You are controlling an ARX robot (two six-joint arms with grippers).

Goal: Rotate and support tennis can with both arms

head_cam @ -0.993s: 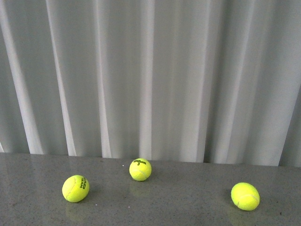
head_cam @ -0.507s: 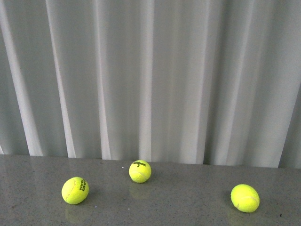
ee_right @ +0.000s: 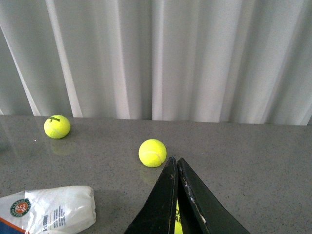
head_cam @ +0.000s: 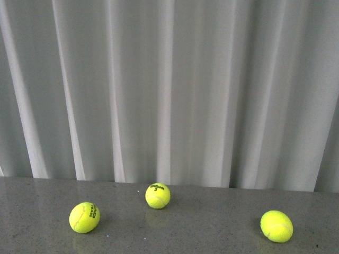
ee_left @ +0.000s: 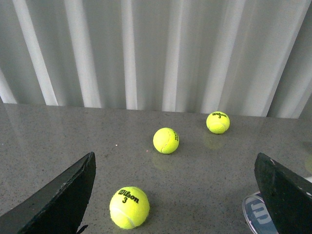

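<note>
Little of the tennis can [ee_left: 253, 213] shows. In the left wrist view it is only a clear round end with a blue W, low at the frame's edge and half hidden behind one jaw of the left gripper [ee_left: 174, 155]. In the right wrist view its white label [ee_right: 56, 209], with a round green-orange emblem, is cut off by the frame. There the can lies on its side on the grey table [head_cam: 212, 225], long axis level with the surface, its visible end turned towards the right gripper [ee_right: 177, 159]. How far it lies from the table's edges cannot be told.

The left gripper's jaws are spread wide and hold nothing. In the front view the left ball [head_cam: 84, 217] and the right ball [head_cam: 276, 226] lie well apart. The middle ball [head_cam: 157, 196] sits between them, nearest the far edge under the curtain [head_cam: 169, 90]. The right gripper's jaws are pressed together at the tips. A yellow sliver shows in the slit lower down, too small to identify.
</note>
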